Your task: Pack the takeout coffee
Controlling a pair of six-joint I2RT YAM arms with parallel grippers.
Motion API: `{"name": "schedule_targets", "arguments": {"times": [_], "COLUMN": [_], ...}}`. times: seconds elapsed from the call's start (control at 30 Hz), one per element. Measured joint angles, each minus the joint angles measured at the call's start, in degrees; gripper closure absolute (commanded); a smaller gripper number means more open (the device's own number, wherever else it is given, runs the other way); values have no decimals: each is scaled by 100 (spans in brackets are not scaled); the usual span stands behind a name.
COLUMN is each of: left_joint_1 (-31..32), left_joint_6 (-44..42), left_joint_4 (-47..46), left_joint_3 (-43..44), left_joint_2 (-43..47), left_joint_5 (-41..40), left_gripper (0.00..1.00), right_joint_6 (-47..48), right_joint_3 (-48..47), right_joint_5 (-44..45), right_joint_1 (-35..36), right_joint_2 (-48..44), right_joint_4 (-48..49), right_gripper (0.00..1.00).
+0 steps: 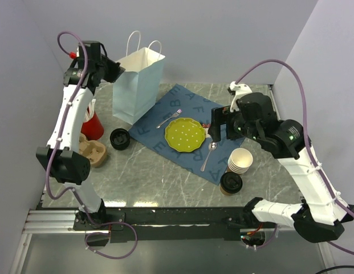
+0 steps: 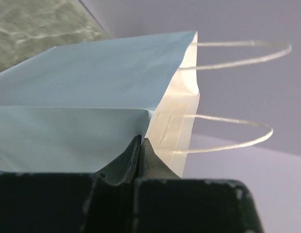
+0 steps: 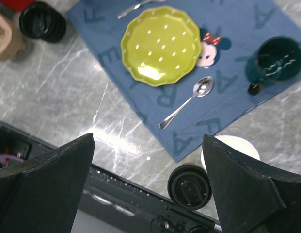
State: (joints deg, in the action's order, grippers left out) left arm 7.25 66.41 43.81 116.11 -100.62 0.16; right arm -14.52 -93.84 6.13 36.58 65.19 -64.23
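Note:
The takeout coffee [image 1: 231,182], a tan cup with a black lid, stands near the table's front right edge. In the right wrist view the coffee [image 3: 189,186] shows lid-up beside my right finger. My right gripper [image 1: 216,128] [image 3: 148,141] hangs open high above the table, with nothing between its fingers. A light blue paper bag [image 1: 138,85] with white handles stands upright at the back left. My left gripper [image 1: 117,71] [image 2: 140,141] is shut on the bag [image 2: 92,92] at its top rim, on the left side.
A stack of lidless cups [image 1: 240,160] stands just behind the coffee. On a blue placemat [image 1: 165,108] lie a yellow-green plate [image 1: 184,135], a spoon [image 1: 209,154], a fork [image 1: 169,118] and a green mug [image 3: 278,60]. A stack of black lids [image 1: 119,138], a cardboard carrier [image 1: 92,149] and a red cup [image 1: 92,125] are at the left.

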Motion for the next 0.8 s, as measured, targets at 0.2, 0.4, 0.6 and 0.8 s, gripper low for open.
{"name": "schedule_targets", "arguments": {"times": [0.2, 0.4, 0.6, 0.8], "left_joint_1": [-151, -192, -192, -192], "left_joint_6": [-236, -498, -929, -1464], "left_joint_4": [-155, -114, 249, 787], "left_joint_3": [-7, -245, -1429, -2719], "left_joint_2": [487, 1104, 2133, 3202], "left_joint_5": [1023, 2140, 3034, 3633], "left_gripper": [99, 97, 98, 96], "right_joint_6": [0, 4, -68, -142], "right_joint_3": [-2, -122, -748, -763], "right_joint_5": [328, 435, 446, 479], "right_joint_1": [-39, -76, -98, -101], "right_joint_2": [-254, -374, -404, -713], "right_joint_4": [0, -35, 33, 278], "right_gripper": [0, 0, 0, 0]}}
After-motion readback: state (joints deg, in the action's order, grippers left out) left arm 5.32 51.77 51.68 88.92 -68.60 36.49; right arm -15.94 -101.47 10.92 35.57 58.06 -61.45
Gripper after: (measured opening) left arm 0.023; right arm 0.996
